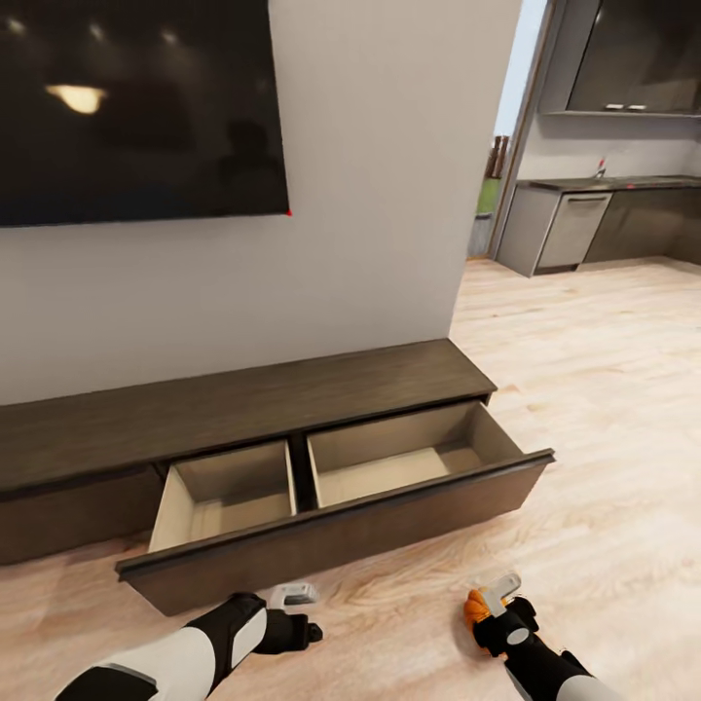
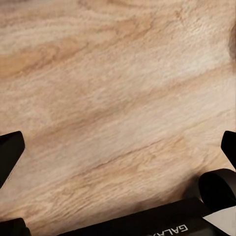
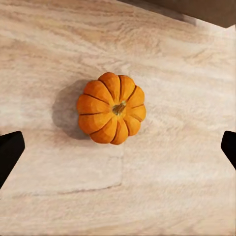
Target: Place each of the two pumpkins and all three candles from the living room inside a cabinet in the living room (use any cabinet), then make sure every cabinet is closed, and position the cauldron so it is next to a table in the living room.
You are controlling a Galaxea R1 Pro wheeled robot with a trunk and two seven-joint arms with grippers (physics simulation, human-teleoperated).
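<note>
One orange ribbed pumpkin (image 3: 112,108) lies on the wooden floor, centred below my right gripper (image 3: 118,150). That gripper is open, its dark fingertips (image 3: 10,153) spread far to either side and touching nothing. In the head view the pumpkin (image 1: 474,606) peeks out beside the right gripper (image 1: 498,589), just in front of the cabinet (image 1: 243,404). The cabinet's wide drawer (image 1: 331,531) is pulled out, and both pale beige compartments hold nothing. My left gripper (image 1: 294,594) hovers over bare floor near the drawer front; it is open (image 2: 118,147) with nothing between its fingers.
A large dark TV screen (image 1: 136,107) hangs on the grey wall above the cabinet. To the right, the floor runs to a kitchen with grey counters (image 1: 604,219). Part of my own base (image 2: 196,221) shows in the left wrist view.
</note>
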